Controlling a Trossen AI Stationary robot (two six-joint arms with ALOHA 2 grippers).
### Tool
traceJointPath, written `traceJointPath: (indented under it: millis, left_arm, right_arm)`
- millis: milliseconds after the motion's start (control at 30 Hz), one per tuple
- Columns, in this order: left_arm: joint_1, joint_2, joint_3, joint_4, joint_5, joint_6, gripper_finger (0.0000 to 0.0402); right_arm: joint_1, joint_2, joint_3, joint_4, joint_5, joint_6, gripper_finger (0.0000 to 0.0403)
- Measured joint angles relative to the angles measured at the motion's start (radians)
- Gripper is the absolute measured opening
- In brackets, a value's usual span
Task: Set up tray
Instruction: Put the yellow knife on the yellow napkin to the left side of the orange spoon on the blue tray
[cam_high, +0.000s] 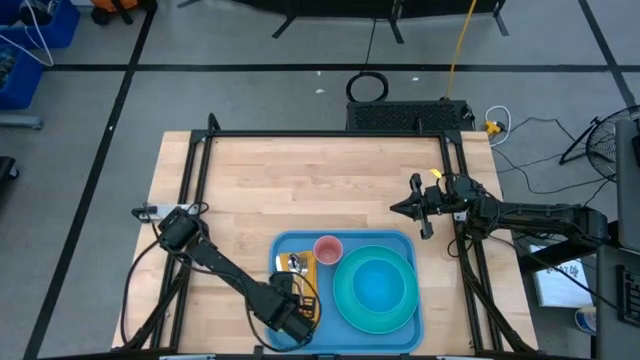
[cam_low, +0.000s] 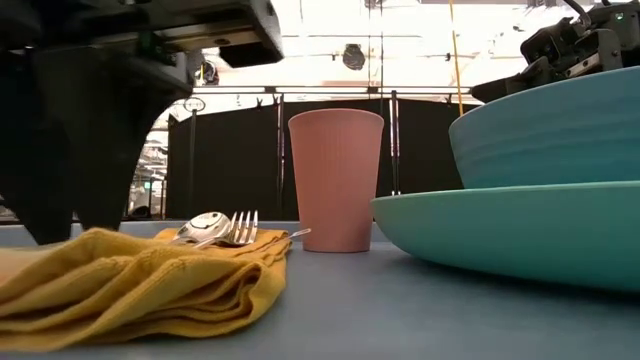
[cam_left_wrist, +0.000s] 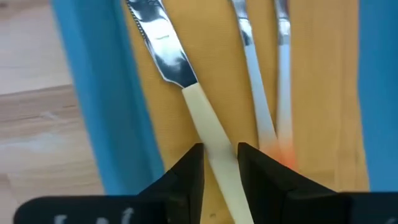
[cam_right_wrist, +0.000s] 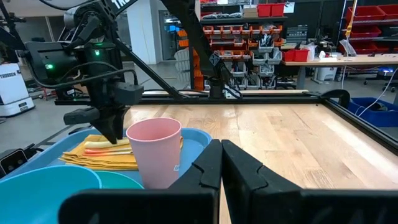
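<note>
Tray (cam_high: 405, 243) sits at the near edge of the wooden table (cam_high: 300, 180), blue, already carrying most of the setting. Teal plate (cam_high: 345, 300) with a bowl (cam_high: 380, 284) on it fills the tray's right half; pink cup (cam_high: 328, 249) stands just behind; yellow napkin (cam_high: 305, 268) lies along the left side.

Left gripper (cam_left_wrist: 220, 168) is low over the napkin, fingers a little apart with the cream handle of the knife (cam_left_wrist: 186, 81) between them. Whether the pads press the handle or have let go, I cannot tell. Fork (cam_low: 240, 228) and spoon (cam_low: 203, 224) lie beside the knife.

Judged step: placing the last cutlery piece. Next move likely calls for a straight lift clear without dragging the knife or cloth.

Right gripper (cam_right_wrist: 221, 163) waits over bare table, well apart from the tray, fingers together and empty.

Hidden: knife handle's end, and the napkin's near end under the left arm.
</note>
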Motion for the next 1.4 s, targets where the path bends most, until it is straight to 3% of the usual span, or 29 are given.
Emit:
traceJointPath:
  millis: [700,867,1100,1400]
  left_arm:
    - [0.022,0.026,-0.002,0.006,0.075,0.053,0.0142]
    - [0.032,0.051,0.003,0.024,0.110,0.081,0.0124]
    - [0.025,0.048,0.002,0.020,0.073,0.072,0.0061]
    - [0.018,0.050,0.004,0.003,0.038,0.042,0.0060]
  right_arm:
    - [0.000,0.000,0.000,0.001,0.000,0.000,0.0000]
    - [0.000,0.000,0.000,0.001,0.000,0.000,0.0000]
    - [0.000,0.000,0.000,0.001,0.001,0.016,0.0000]
    - [0.000,0.000,0.000,0.001,0.001,0.036,0.0000]
